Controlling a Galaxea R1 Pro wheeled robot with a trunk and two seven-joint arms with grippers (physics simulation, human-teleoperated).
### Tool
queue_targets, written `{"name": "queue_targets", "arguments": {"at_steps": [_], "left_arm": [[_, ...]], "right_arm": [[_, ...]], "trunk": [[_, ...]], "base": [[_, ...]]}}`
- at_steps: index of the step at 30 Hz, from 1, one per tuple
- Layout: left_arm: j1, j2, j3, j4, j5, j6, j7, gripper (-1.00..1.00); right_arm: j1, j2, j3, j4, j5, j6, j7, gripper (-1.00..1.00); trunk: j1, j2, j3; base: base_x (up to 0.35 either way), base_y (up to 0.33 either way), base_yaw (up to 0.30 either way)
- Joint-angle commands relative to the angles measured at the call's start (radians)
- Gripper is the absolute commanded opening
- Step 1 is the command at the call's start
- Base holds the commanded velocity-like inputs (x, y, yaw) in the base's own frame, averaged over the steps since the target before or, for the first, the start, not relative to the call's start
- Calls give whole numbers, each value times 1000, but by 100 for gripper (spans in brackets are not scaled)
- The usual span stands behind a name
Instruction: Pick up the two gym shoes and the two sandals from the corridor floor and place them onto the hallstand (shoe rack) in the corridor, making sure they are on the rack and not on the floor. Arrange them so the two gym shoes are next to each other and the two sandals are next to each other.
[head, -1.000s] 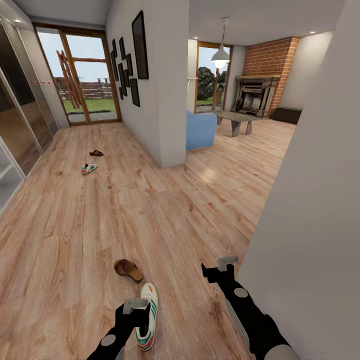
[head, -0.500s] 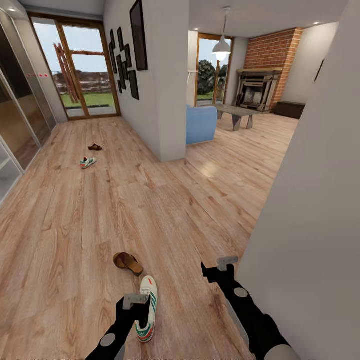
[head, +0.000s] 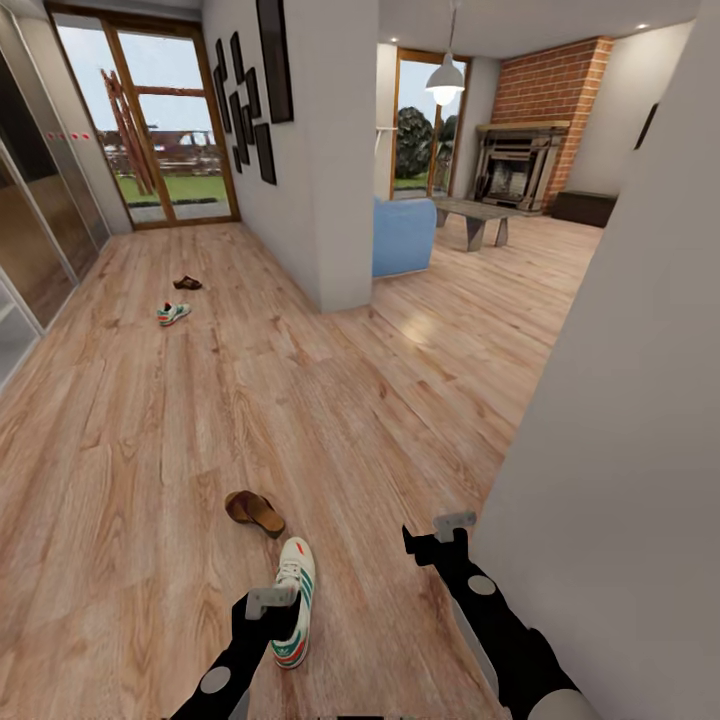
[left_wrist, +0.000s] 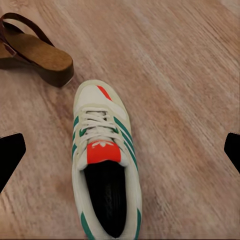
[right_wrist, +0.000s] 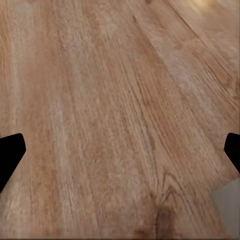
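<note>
1. One gym shoe (left_wrist: 102, 160) lies upright on its sole on the corridor floor (head: 330, 420), directly beneath the left gripper (head: 268, 602), whose jaws stand wide apart, holding nothing.
2. It looks light, with a soft upper and firmer sole; the stiffer heel collar or the sides at mid-foot seem the surest places to pinch, since the laces would give.
3. One sandal (head: 254, 511) lies just beyond the shoe's toe, near but apart; flat and probably stiff, it is best taken by its strap.
4. The second gym shoe (head: 172, 313) and second sandal (head: 187, 283) lie well apart down the corridor, near each other.
5. The right gripper (head: 437, 530) hovers spread wide over bare planks, empty.
6. A pale wall (head: 620, 420) stands close on the right; nothing blocks the near shoe.
</note>
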Motion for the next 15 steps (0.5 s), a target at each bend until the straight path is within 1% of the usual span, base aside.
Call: {"name": "queue_targets", "arguments": {"at_steps": [1, 9, 15], "left_arm": [[-1, 0, -2, 1, 4, -3, 0, 100], [-1, 0, -2, 1, 4, -3, 0, 100], [-1, 0, -2, 1, 4, -3, 0, 100]], "right_arm": [[-1, 0, 1, -1, 0, 4, 0, 100], [-1, 0, 3, -1, 0, 12, 1, 100], [-1, 0, 2, -1, 0, 13, 1, 100]], "trunk": [[4, -8, -6], [34, -64, -44], [37, -65, -77]], "base": [[0, 0, 0], [0, 0, 33], [0, 0, 62]]}}
